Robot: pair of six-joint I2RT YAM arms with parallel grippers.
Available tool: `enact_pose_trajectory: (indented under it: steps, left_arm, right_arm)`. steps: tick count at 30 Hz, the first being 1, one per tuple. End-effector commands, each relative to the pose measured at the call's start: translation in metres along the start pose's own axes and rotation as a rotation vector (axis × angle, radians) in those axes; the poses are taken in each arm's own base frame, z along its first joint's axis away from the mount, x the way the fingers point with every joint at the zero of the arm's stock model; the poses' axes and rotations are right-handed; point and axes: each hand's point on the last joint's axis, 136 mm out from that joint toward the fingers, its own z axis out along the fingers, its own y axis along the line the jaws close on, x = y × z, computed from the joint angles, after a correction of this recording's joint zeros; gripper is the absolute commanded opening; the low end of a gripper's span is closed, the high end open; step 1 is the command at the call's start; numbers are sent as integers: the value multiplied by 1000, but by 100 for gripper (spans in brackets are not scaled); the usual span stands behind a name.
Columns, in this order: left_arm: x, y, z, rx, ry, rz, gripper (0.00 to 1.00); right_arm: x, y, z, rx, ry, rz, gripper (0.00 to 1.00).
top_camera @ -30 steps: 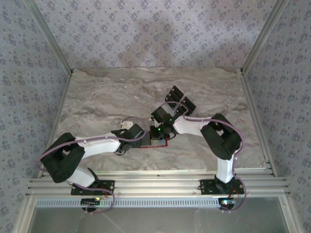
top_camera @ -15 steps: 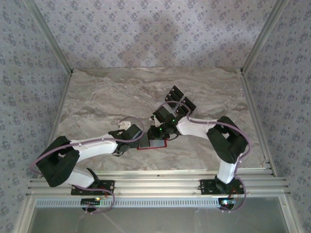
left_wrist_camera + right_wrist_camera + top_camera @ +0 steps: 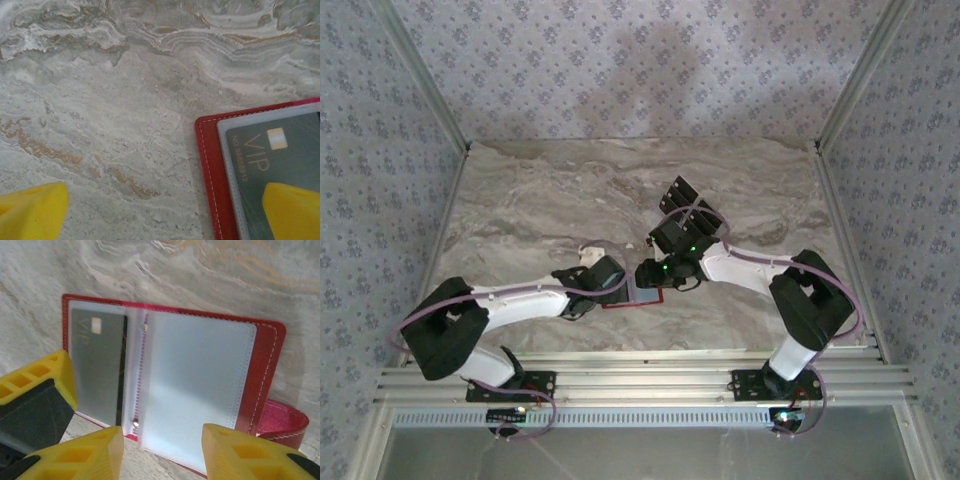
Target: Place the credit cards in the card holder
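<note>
in the left wrist view the left gripper (image 3: 161,212) has its jaws wide apart, with the marble table (image 3: 125,125) and the edge of the card holder between them. one yellow fingertip (image 3: 292,210) is over the near corner of the card holder (image 3: 207,170), and the other fingertip (image 3: 30,210) is over bare stone well off to the side. whether the first one presses on the holder cannot be told. just ahead of that fingertip a grey card (image 3: 280,155) marked vip sits behind a clear sleeve.

the right gripper (image 3: 162,450) is also spread and holds nothing. the holder lies open just ahead of its fingers: the grey card is in the page off its left finger, a pale sleeve (image 3: 200,385) is straight ahead, and the red snap tab (image 3: 282,422) is beside its right finger.

from above, the two grippers meet tip to tip over the open holder. past the right gripper's wrist the loose credit cards (image 3: 692,206) lie on the table, black, overlapping, at least two, apart from the holder.
</note>
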Motion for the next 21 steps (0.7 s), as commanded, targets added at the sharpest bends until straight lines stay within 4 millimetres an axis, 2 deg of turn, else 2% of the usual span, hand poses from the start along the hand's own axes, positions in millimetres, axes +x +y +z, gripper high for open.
enact_pose_trajectory:
  steps: [1,13,21]
  left_arm:
    - [1,-5,4,-2,4,13,100]
    - [8,-6,11,-8,20,23,100]
    - [6,-9,10,10,11,24,100]
  right_arm:
    - [2,-10,8,39,16,-13,47]
    - [-3,-16,25,55,48,-21,48]
    - [-1,1,39,-40,80,16,48]
